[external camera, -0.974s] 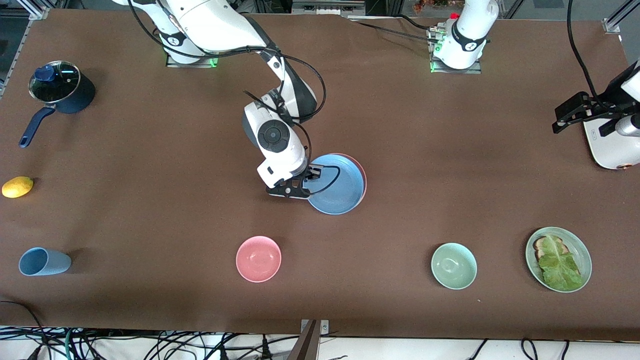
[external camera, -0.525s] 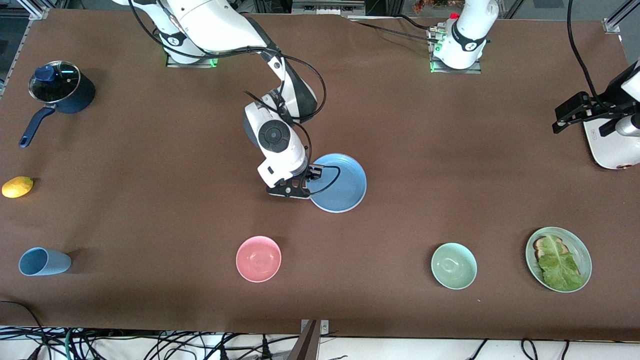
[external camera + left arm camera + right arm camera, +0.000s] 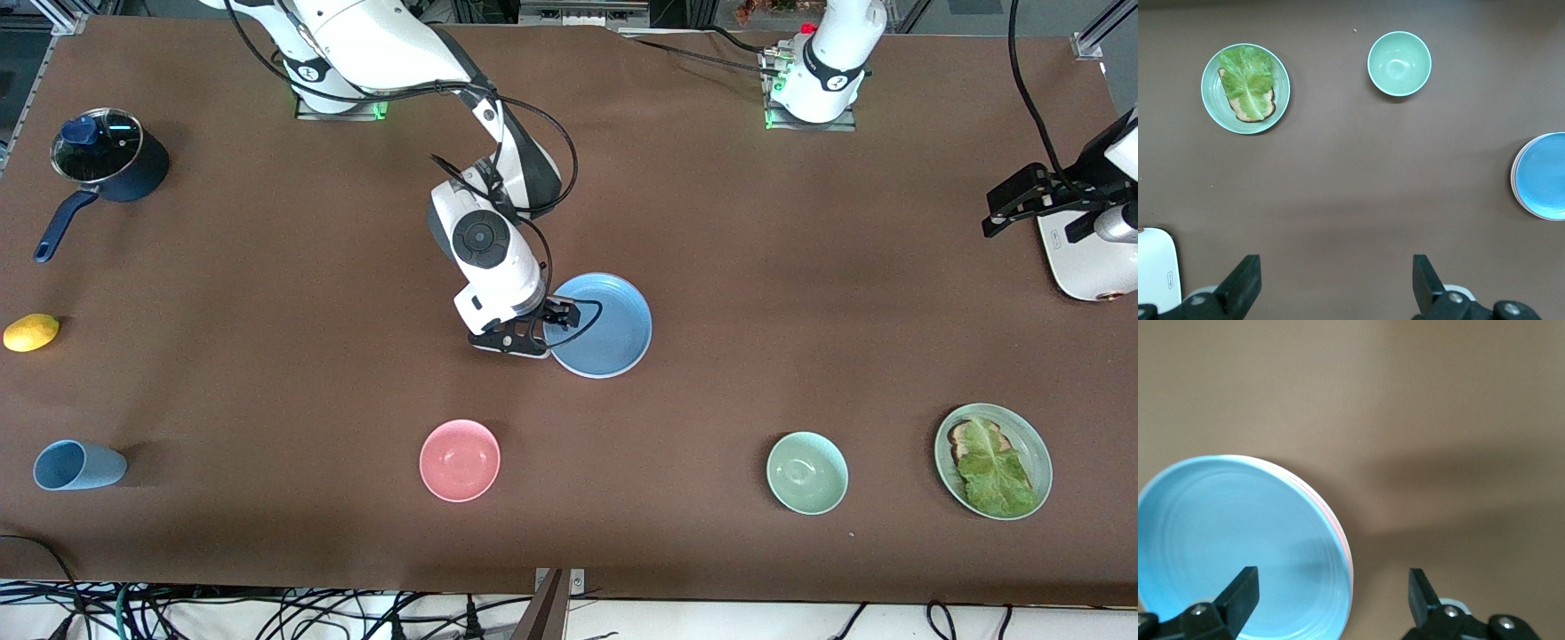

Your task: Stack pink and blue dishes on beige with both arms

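The blue plate lies on top of the stack at mid-table, and it also shows at the edge of the left wrist view. In the right wrist view a thin edge of the pink plate peeks out under the blue plate. The beige plate's rim shows beneath them. My right gripper is open and low at the stack's edge toward the right arm's end, with one finger over the blue plate and the other over bare table. My left gripper waits open, high over the left arm's end.
Nearer the front camera are a pink bowl, a green bowl, a green plate with lettuce toast and a light blue cup. A lemon and a lidded pot sit at the right arm's end. A white appliance stands under the left arm.
The blue plate has settled squarely over the pink one, whose rim no longer shows in the front view. The right gripper has shifted slightly toward the right arm's end. The left arm is still.
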